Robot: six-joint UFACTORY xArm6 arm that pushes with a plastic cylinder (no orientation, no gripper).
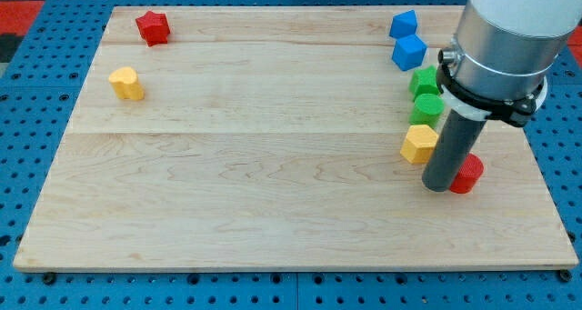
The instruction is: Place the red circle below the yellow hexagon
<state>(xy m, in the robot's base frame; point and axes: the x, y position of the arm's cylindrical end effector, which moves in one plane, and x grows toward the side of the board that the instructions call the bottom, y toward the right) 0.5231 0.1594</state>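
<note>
My tip (437, 186) rested on the table (273, 165), touching the red circle (468, 174) at its right, just below the yellow hexagon (419, 144); the tool, a bare rod, clamped nothing.

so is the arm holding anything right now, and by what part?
Nothing held; there's no gripper. My tip sits against the red circle's left side, just below the yellow hexagon.

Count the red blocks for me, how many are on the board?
2. A red star sits at the view's top left. A red circle sits at the view's right, partly hidden behind my tip, below the yellow hexagon. None seem hidden elsewhere.
</note>
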